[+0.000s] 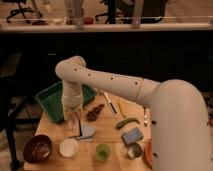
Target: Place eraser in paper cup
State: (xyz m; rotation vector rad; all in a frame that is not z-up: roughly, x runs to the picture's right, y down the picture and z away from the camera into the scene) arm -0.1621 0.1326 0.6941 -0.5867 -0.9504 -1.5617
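In the camera view, a wooden worktop (109,134) is seen from above, with the white arm (107,82) reaching in from the right and bending down over its left half. The gripper (74,120) is held well above the worktop, in front of the green tray (54,102). Whether the gripper is spread or closed cannot be told.

The eraser (79,131) is seen as a narrow dark strip just below and to the right of the gripper, against a pale grey-blue object (88,131); whether it is gripped or lying on the worktop cannot be told. The paper cup (68,147) is set near the front edge, below the gripper and apart from the eraser, with nothing visible inside it.

A maroon bowl (37,148) is placed to the left of the paper cup. To its right, a green cup (102,151) and a metal cup (133,150) are lined up. A blue-grey sponge (131,135) is found just behind the metal cup, near a green vegetable (127,122).
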